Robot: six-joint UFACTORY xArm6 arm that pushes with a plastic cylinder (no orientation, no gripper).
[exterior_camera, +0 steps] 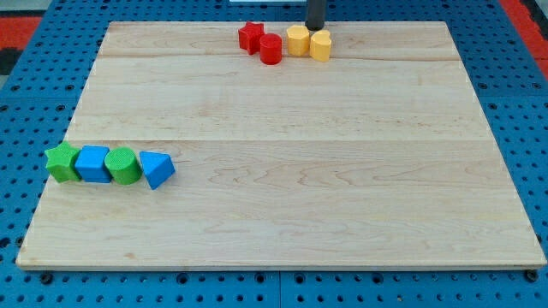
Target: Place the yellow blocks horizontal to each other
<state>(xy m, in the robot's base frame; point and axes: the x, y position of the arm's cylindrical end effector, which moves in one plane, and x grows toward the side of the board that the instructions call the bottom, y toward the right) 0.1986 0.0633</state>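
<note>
- Near edge: the wooden board [282,214] lies on a blue pegboard [26,94], whose holes show on every side; the pegboard is cut off by the frame all round.
- Near left: four blocks sit in a row, touching or nearly so. From the left: a green star [61,162], a blue cube [92,163], a green cylinder [122,165] and a blue triangle [157,168], the last turned slightly askew.
- Far centre: a red star [251,37] and, just right and slightly nearer, a red cylinder [271,49], the two touching.
- Far, right of the reds: the two yellow blocks stand side by side and touching. The left yellow block [298,40] looks hexagonal; the right yellow block [320,45] sits a little nearer, its shape hard to make out.
- Far edge: the dark rod comes down just behind the yellow pair, its upper part cut off by the frame's top. My tip [315,29] sits at their far side, between the two; whether it touches them cannot be told. It has no jaws to open or close.
</note>
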